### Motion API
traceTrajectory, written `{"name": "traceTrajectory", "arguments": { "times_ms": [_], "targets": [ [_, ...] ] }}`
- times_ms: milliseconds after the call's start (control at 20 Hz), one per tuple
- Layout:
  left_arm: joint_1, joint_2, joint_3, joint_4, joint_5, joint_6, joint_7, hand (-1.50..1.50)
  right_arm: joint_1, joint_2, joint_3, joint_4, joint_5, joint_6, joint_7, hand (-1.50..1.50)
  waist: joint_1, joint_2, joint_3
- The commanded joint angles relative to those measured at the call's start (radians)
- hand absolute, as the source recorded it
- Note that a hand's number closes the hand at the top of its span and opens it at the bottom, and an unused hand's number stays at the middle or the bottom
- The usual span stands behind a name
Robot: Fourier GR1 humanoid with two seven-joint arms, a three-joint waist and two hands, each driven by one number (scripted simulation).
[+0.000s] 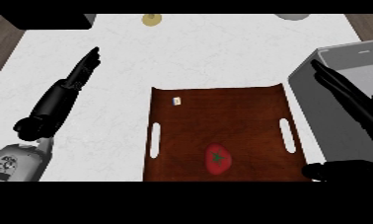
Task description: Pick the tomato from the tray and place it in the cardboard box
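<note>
White marbled counter (182, 55) fills most of the head view, dark floor showing past its left and right edges.

Brown wooden tray (218, 114) sits centre-low on the counter, a slot handle cut through each long side, far edge curled up a bit. Small pale label on it near the far left corner.

Grey box (320, 94) at the right edge of the counter, just beside the tray's right side. It's an open-top container, looks grey rather than cardboard-coloured; only part of it is in view. Can't see anything in the part of the interior that shows.

Left hand (76, 77) is on the left side of the view, well apart from the tray, fingers straight and pointing away from the robot, holding nothing. Grey forearm enters at the lower-left corner.

Right hand (342, 94) is over the grey box's near wall, fingers extended straight, thumb sticking out low at the view's right. Nothing in it.

Tomato (218, 159) lies on the tray, near end, slightly right of the tray's middle line. Red, green stem star facing up. Neither hand touches it.

Small stuff at the far edge: a yellowish round object (151, 19), and a grey rounded object (293, 16) partly cut off.
</note>
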Motion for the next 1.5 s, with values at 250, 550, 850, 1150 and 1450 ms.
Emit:
{"name": "traceTrajectory", "arguments": {
  "times_ms": [250,550,850,1150,1450],
  "targets": [
    [-0.027,0.025,0.047,0.06,0.017,-0.067,-0.035,0.0,-0.095,-0.186,0.166,-0.161,0.211,0.236,0.291,-1.5,0.02,0.001,-0.004],
    [0.006,-0.028,-0.013,-0.017,-0.043,-0.022,0.002,0.0,-0.179,-0.132,0.377,-0.333,0.316,0.391,0.626,-1.5,0.029,-0.003,-0.003],
    [-0.047,-0.069,0.015,0.116,-0.058,-0.035,-0.052,0.0,-0.314,0.076,0.584,-0.282,0.389,0.535,0.914,-1.5,0.023,0.003,-0.003],
    [-0.086,-0.064,0.05,0.089,-0.066,-0.047,0.023,0.0,-0.343,0.361,0.75,-0.231,0.43,0.609,1.209,-1.5,0.014,-0.001,-0.001],
    [-0.039,-0.088,0.065,0.103,-0.065,-0.08,-0.035,0.0,-0.34,0.387,0.735,-0.155,0.469,0.629,1.183,-1.5,0.012,0.001,-0.001]
  ]
}}
